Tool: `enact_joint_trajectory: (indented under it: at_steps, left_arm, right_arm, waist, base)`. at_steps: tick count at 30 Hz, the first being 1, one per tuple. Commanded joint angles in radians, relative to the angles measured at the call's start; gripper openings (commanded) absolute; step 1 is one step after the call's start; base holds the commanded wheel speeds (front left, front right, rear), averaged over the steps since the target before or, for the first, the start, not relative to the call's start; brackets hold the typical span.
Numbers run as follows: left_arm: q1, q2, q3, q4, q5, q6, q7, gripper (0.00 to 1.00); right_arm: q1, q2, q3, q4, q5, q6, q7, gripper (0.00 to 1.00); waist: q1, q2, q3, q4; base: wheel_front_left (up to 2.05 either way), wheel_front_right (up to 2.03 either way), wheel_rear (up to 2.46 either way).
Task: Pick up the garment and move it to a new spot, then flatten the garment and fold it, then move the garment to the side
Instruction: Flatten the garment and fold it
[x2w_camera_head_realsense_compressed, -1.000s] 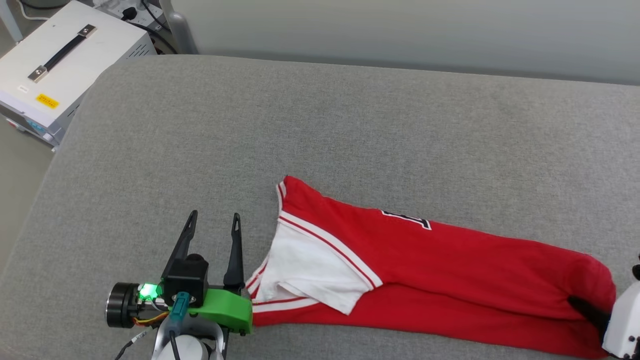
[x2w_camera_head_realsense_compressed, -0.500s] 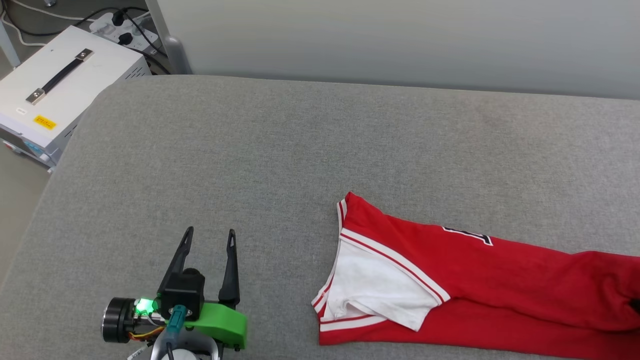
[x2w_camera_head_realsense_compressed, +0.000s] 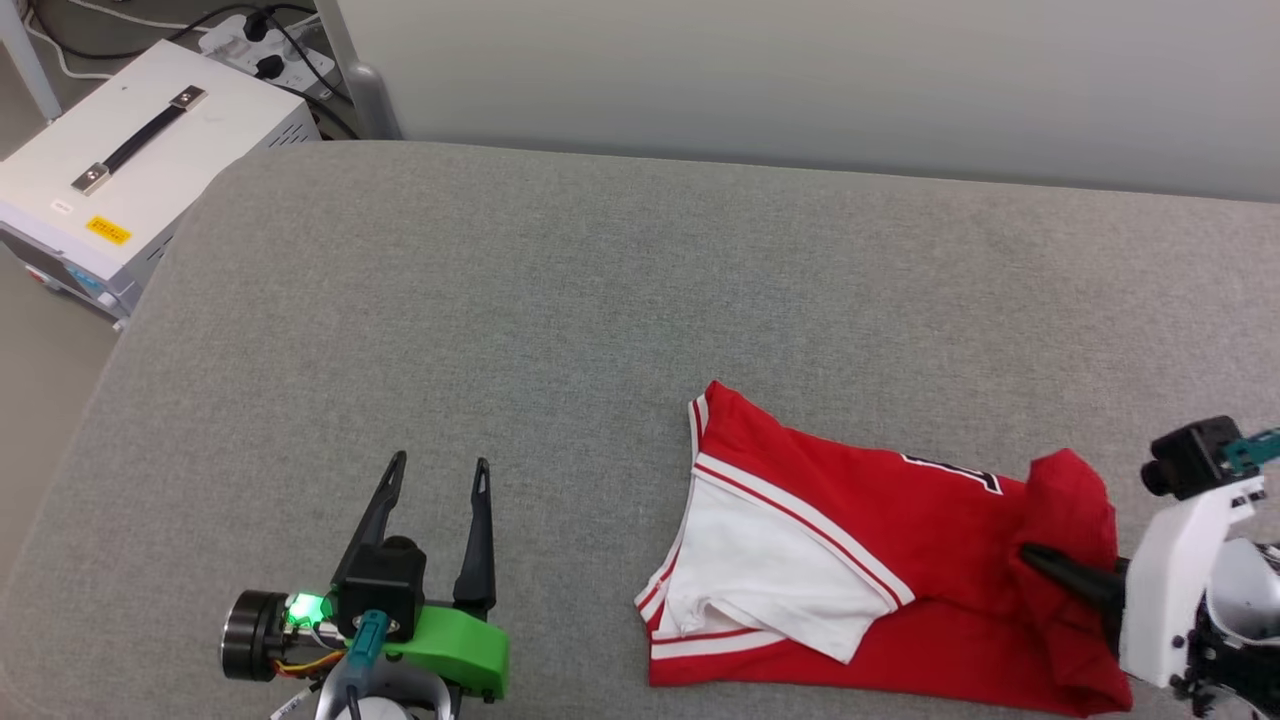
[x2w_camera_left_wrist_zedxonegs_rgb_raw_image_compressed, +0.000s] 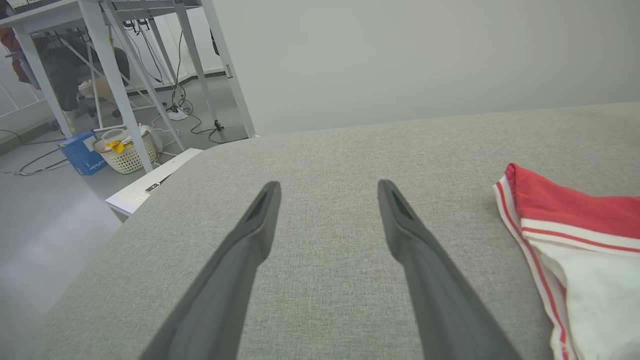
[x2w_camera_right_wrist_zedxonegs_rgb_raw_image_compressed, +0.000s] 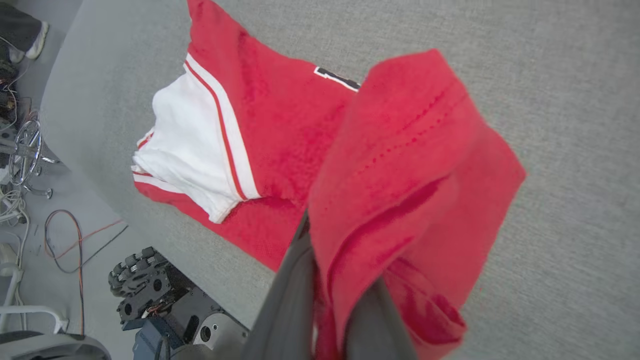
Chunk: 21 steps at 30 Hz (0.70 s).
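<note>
My right claw (x2w_camera_head_realsense_compressed: 1035, 556) is clamped on a bunched red fold of the garment (x2w_camera_head_realsense_compressed: 820, 500), holding that end raised and doubled back, toward the right along the near edge of the grey fabric pad (x2w_camera_head_realsense_compressed: 600, 280). The rest of the garment lies flat on the pad by that near edge, its white sleeve (x2w_camera_head_realsense_compressed: 760, 570) and striped trim pointing toward the middle and a bit of black print showing on top. My left claw (x2w_camera_head_realsense_compressed: 440, 462) hovers over bare pad toward the near left corner, fingers spread wide apart, holding nothing, well apart from the sleeve end.
</note>
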Motion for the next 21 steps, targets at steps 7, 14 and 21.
enact_joint_trajectory:
  at_steps: [7,14,21]
  left_arm:
    - [-0.019,-0.024,0.009,-0.002,0.026,-0.018,-0.006,1.0]
    - [-0.04,-0.037,0.015,0.0,0.035,-0.03,-0.006,1.0]
    - [-0.058,-0.049,0.02,0.003,0.042,-0.04,-0.006,1.0]
  right_arm:
    - [-0.175,0.085,0.164,-0.013,-0.116,-0.001,0.049,0.0]
    - [-0.333,0.152,0.333,0.079,-0.186,-0.001,0.039,0.0]
    - [-0.456,0.215,0.476,0.228,-0.196,-0.001,0.006,0.0]
  waist:
    - [0.0,0.0056,0.036,0.028]
    - [0.0,0.0056,0.061,0.047]
    - [0.0,0.0056,0.093,0.065]
  base:
    - [0.0,0.0,0.0]
    - [0.0,0.0,0.0]
    - [0.0,0.0,0.0]
